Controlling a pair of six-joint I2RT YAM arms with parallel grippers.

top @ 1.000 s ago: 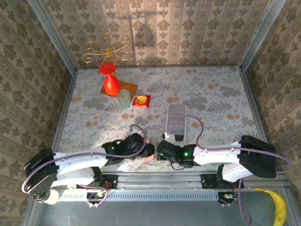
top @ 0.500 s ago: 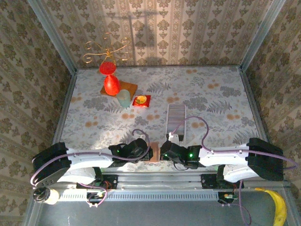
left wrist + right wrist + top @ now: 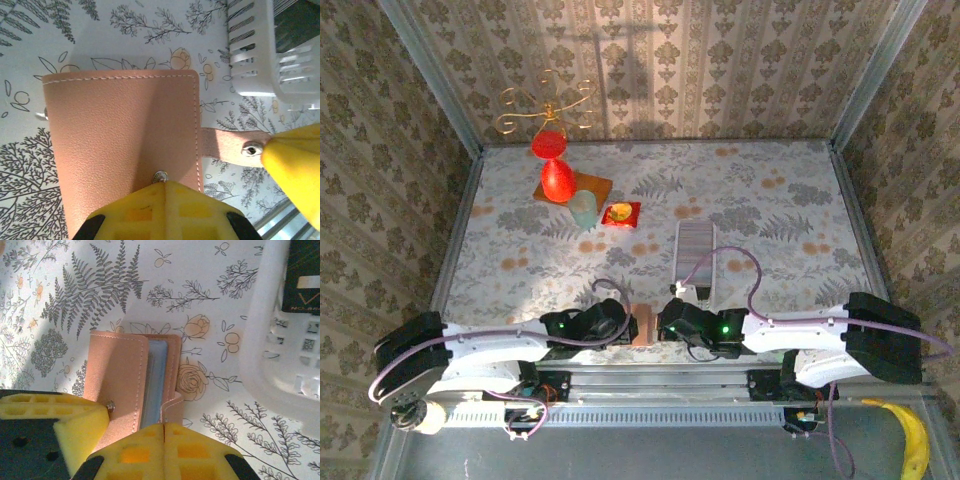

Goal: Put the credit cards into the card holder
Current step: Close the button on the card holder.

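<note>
The left tool and right tool are both pressed together, each touching the wallet, which has a card inside. The left arm sits lower than a second ago.

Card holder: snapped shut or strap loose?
Unsnapped. The card holder is folded over, but its strap lies off the stud; a bluish card shows in the gap.

One card holder. At least one card sits in it; the full count cannot be told. One clear tray. Two grippers: the left gripper and the right gripper. One red vase, one gold wire ornament, one pale cup, one wooden board, one red dish, one banana.
</note>
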